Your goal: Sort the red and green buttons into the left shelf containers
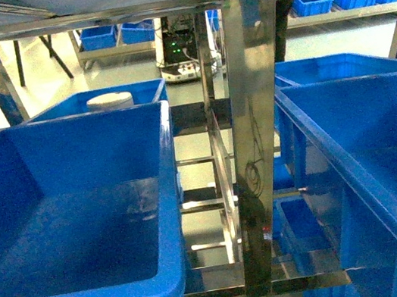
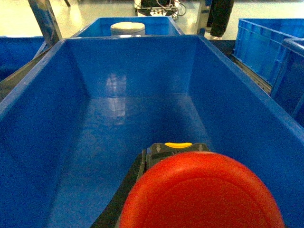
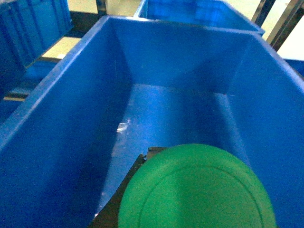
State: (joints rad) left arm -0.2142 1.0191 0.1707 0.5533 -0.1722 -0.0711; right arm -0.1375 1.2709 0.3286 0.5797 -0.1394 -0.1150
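Wrist views | red button (image 2: 202,190) over bin (image 2: 42,95) | green button (image 3: 197,187) likewise

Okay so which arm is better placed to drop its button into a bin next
Either, judging by the wrist views. The red button sits over the left bin, the green button over the right bin.

Two deep blue bins (image 1: 79,215) (image 1: 381,139) flank a shiny steel shelf post (image 1: 257,130), a white round-lidded tub (image 1: 109,101) behind the left one.
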